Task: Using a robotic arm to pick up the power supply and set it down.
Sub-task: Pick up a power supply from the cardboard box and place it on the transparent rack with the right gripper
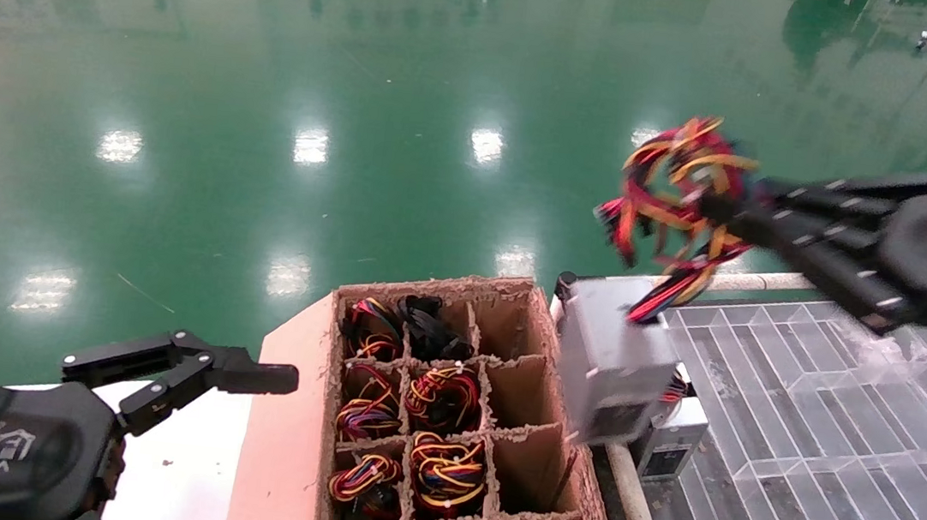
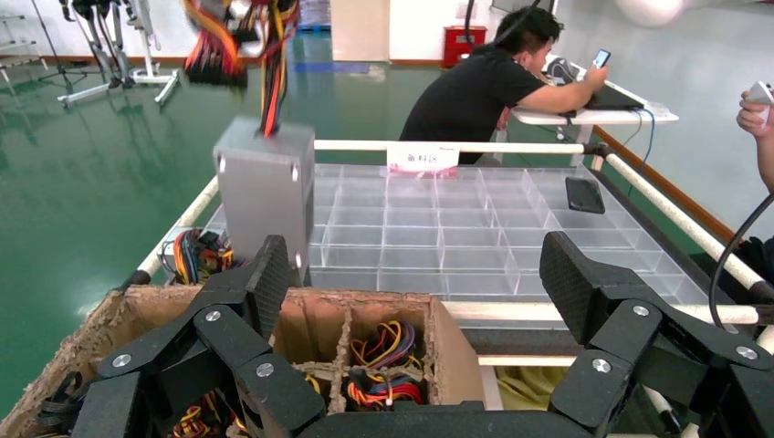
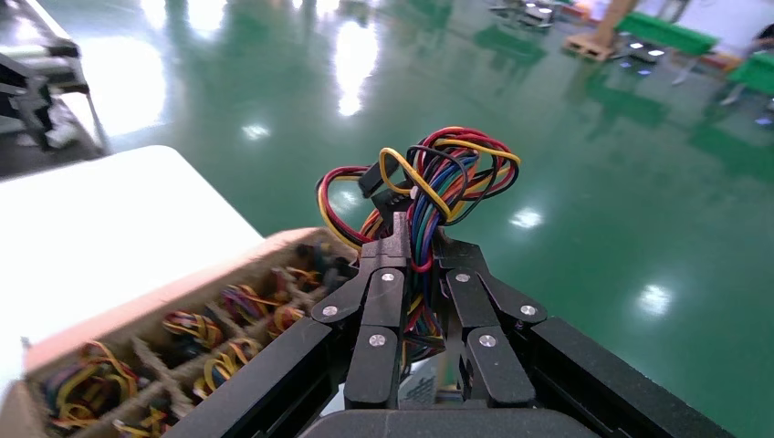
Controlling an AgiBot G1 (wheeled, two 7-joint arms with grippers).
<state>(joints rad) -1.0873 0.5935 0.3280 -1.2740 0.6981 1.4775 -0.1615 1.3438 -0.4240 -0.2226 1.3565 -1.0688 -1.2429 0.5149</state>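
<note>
The power supply hangs in the air: its grey metal box (image 1: 616, 362) dangles tilted over the gap between the cardboard crate (image 1: 284, 448) and the clear divided tray (image 1: 824, 436). My right gripper (image 1: 727, 210) is shut on its red, yellow, orange and black wire bundle (image 1: 678, 188). In the right wrist view the wires (image 3: 429, 178) pass between the fingers of the right gripper (image 3: 420, 251), with a few blue strands among them. The left wrist view shows the box (image 2: 265, 192) hanging in front of the tray (image 2: 438, 228). My left gripper (image 1: 262, 377) (image 2: 420, 274) is parked beside the crate, open and empty.
Several crate cells (image 2: 383, 365) (image 3: 137, 319) hold other wire bundles; some are empty. Another unit (image 1: 669, 437) (image 2: 196, 255) lies at the tray's near corner. A white tube rail (image 1: 635, 511) edges the tray. A white table (image 1: 184, 455) lies under the left arm. A person (image 2: 493, 82) sits beyond the tray.
</note>
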